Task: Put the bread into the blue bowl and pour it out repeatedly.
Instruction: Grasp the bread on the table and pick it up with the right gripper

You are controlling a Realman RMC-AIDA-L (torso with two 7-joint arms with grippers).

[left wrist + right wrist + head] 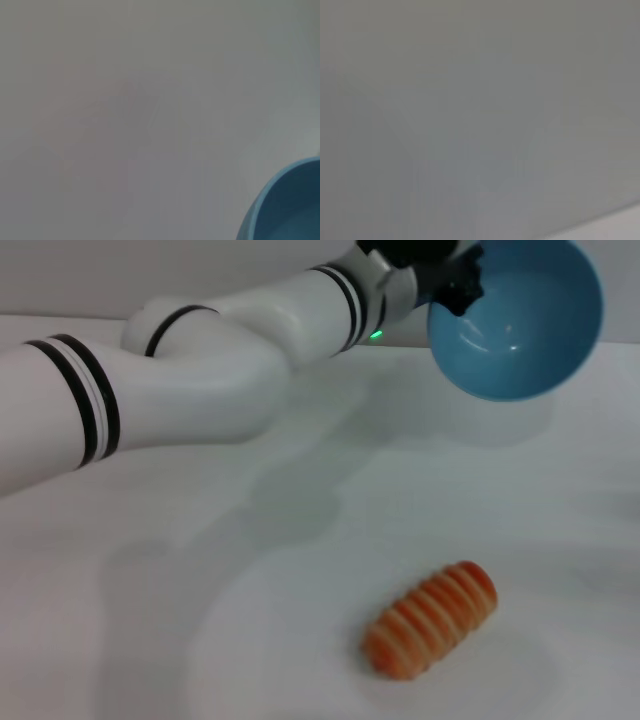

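Note:
In the head view the blue bowl (520,325) hangs in the air at the top right, tipped on its side so its empty inside faces me. My left gripper (455,280) is shut on the bowl's rim, its arm reaching across from the left. The bread (432,618), orange-brown with pale cross stripes, lies on the white table (200,570) near the front, below the bowl. An edge of the blue bowl (285,205) shows in the left wrist view. My right gripper shows in no view.
The white table fills the head view with bare surface around the bread. The right wrist view shows only a plain grey surface.

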